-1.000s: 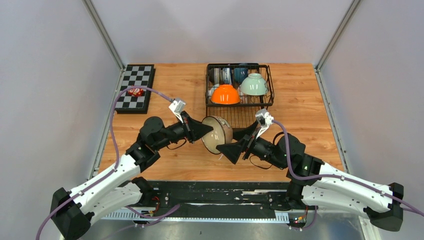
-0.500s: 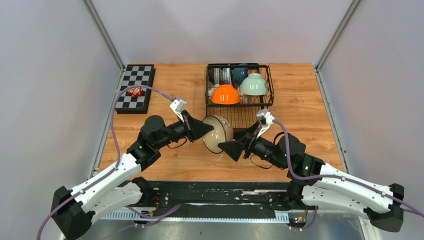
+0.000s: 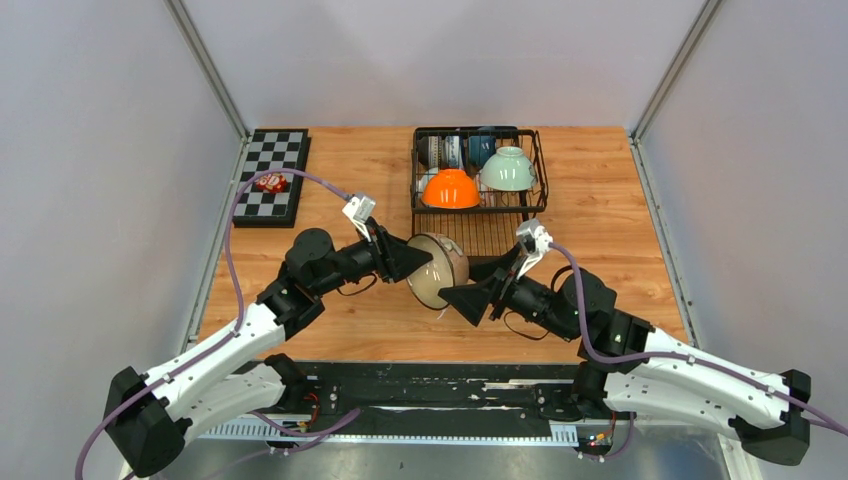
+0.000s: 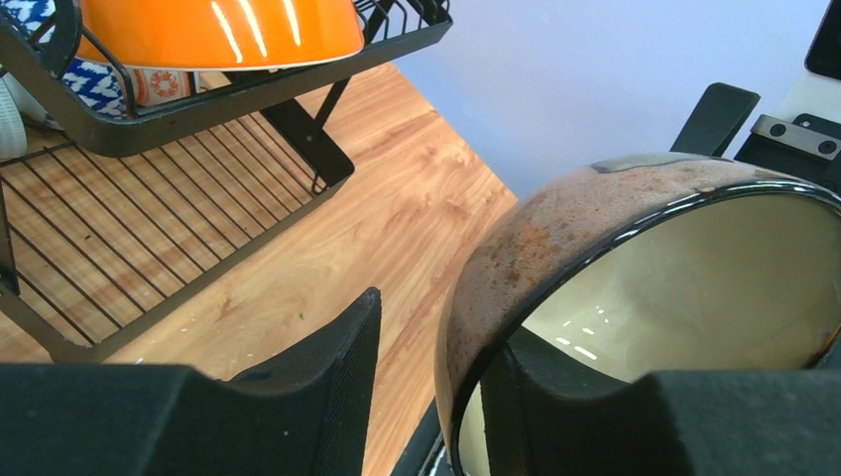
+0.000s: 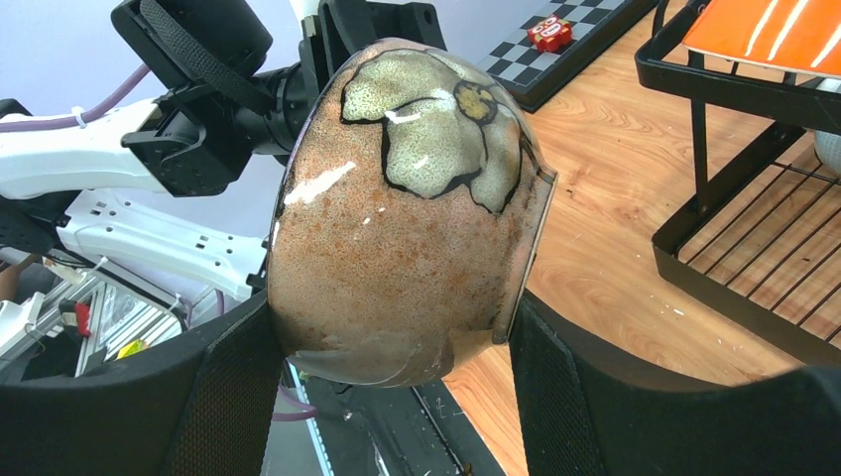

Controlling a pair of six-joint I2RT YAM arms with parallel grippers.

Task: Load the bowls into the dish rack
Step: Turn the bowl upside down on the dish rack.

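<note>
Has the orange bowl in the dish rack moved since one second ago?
No. The orange bowl stays at the front left of the dish rack, beside the pale green bowl, as before.

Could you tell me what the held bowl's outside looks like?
The bowl is speckled brown with a black-outlined cream flower; right wrist view.

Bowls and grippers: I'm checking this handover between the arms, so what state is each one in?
Brown speckled bowl: on its side, off the table.
Right gripper: shut across the bowl's width.
Left gripper: open, fingers straddling the bowl's rim.
Orange bowl: rim down in the dish rack.
Pale green bowl: rim down beside it.
</note>
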